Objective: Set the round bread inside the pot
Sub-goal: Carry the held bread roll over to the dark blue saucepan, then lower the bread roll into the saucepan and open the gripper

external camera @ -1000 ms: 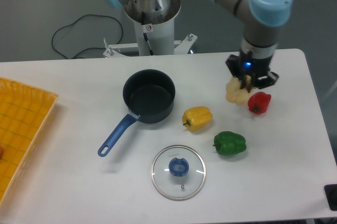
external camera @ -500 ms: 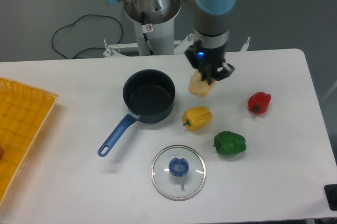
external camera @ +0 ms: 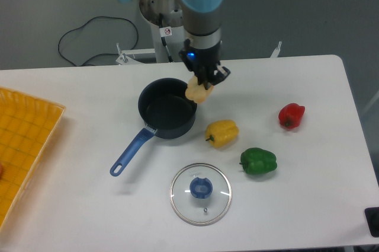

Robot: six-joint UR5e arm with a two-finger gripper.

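White table [external camera: 308, 204] with scattered objects. Hand [external camera: 202, 83] grasping the round bread [external camera: 198, 92], held in the air at the right rim of the pot [external camera: 167, 108]. Yellow pepper [external camera: 222, 133] lies just right of the pot; glass lid [external camera: 201, 193] nearer the front.

UR5e arm [external camera: 200, 21] in matte grey tubing, joints capped with light blue round covers, silver-white cylindrical base pedestal [external camera: 172, 18] marked with a small red-and-white sticker, black two-finger gripper [external camera: 203, 80] lit by a blue indicator light
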